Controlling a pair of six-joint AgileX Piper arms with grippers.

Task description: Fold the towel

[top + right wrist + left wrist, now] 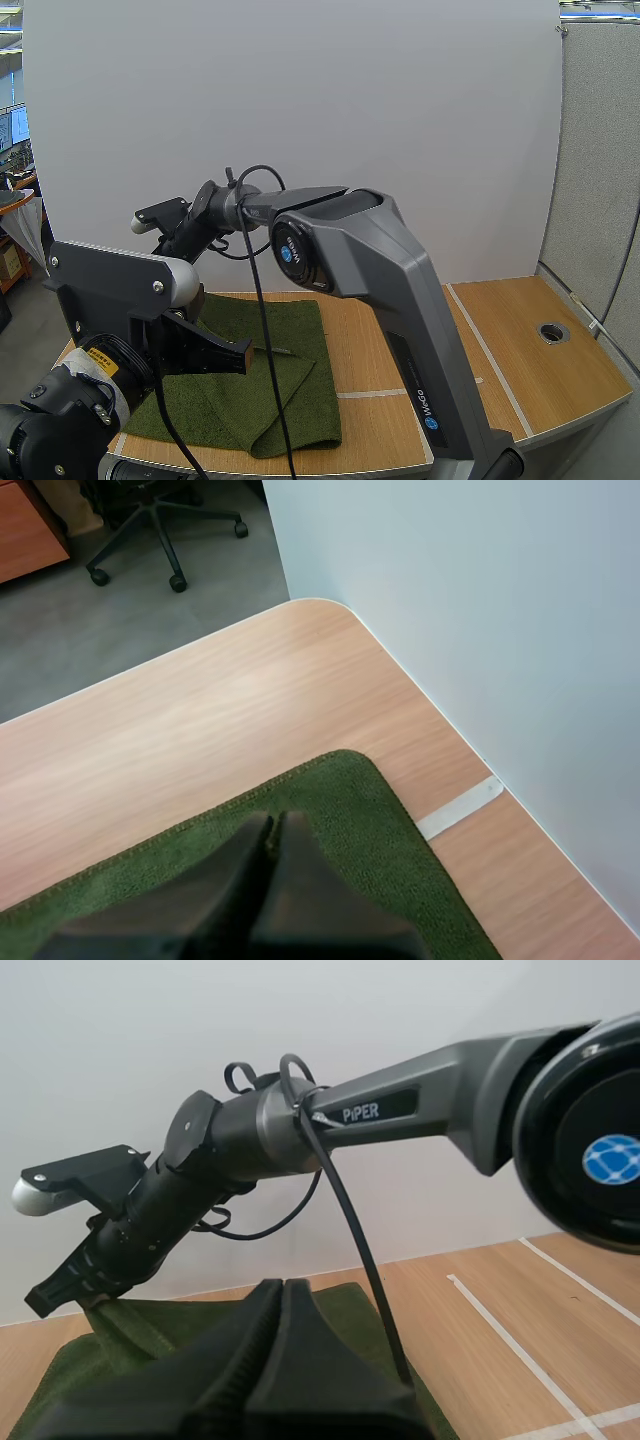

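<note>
Green fuzzy towel (300,345) partly folded, right gripper (267,822) pinching it, left gripper (282,1285) closed

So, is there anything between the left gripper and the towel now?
Nothing visible is. The left gripper hangs shut high above the towel, with bare cloth under its tips. The right gripper is at the towel's far edge, away from that path.

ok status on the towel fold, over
Left gripper shut, empty, over green towel. Right gripper shut on it near far corner. Front part doubled over. Nothing in the way.
</note>
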